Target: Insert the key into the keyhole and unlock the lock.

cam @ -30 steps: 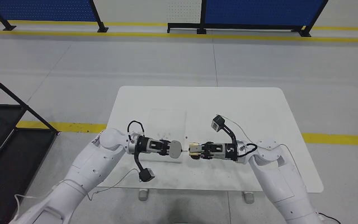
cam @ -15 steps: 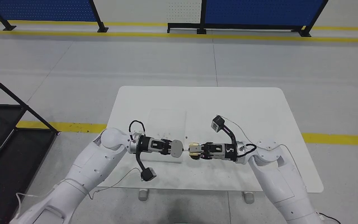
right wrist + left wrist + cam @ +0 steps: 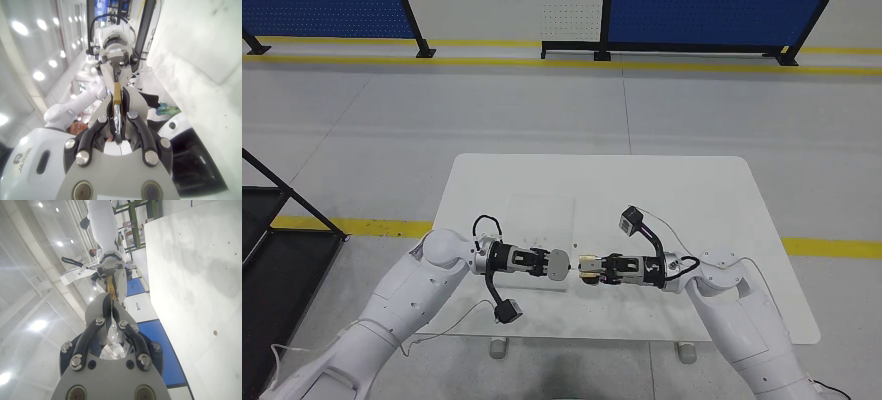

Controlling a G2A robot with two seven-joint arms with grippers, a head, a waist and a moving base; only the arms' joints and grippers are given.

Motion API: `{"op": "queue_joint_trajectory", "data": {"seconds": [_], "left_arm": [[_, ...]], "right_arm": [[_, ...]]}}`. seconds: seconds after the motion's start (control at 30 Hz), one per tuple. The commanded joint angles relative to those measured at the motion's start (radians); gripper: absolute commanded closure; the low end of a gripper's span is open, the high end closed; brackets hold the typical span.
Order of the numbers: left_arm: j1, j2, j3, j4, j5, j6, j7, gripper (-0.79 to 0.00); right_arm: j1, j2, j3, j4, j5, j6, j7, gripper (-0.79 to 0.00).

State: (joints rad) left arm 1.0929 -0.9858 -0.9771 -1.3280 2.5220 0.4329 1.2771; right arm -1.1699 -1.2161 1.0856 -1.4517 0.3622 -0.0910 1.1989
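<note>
Top view, item one: lock (image 3: 587,265)?
— Brass body, steel shackle (image 3: 117,121); judged heavy, rigid, slick. Right gripper (image 3: 118,100) pinches its flat faces and holds it above the table (image 3: 692,200), between the arms.
— Item two: key (image 3: 113,304)?
— Thin, light, stiff; may twist in the grip. Left gripper (image 3: 558,265) is pressed on its head, blade tip meeting the lock's end. Seating depth: cannot tell.

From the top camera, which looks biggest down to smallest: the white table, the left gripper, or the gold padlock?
1. white table, biggest by far.
2. left gripper, much smaller.
3. padlock, smallest, just a small gold bit showing.
</note>
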Motion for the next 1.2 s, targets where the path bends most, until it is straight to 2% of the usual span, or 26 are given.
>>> {"op": "queue_joint_trajectory", "data": {"seconds": [0.0, 1.17], "left_arm": [[0.000, 0.000, 0.000, 0.000, 0.000, 0.002, -0.002, 0.000], [0.006, -0.005, 0.010, -0.007, 0.022, 0.019, -0.070, 0.000]], "right_arm": [[0.001, 0.001, -0.002, 0.000, 0.001, 0.000, -0.001, 0.000], [-0.003, 0.018, -0.025, -0.012, 0.015, 0.000, -0.043, 0.000]]}}
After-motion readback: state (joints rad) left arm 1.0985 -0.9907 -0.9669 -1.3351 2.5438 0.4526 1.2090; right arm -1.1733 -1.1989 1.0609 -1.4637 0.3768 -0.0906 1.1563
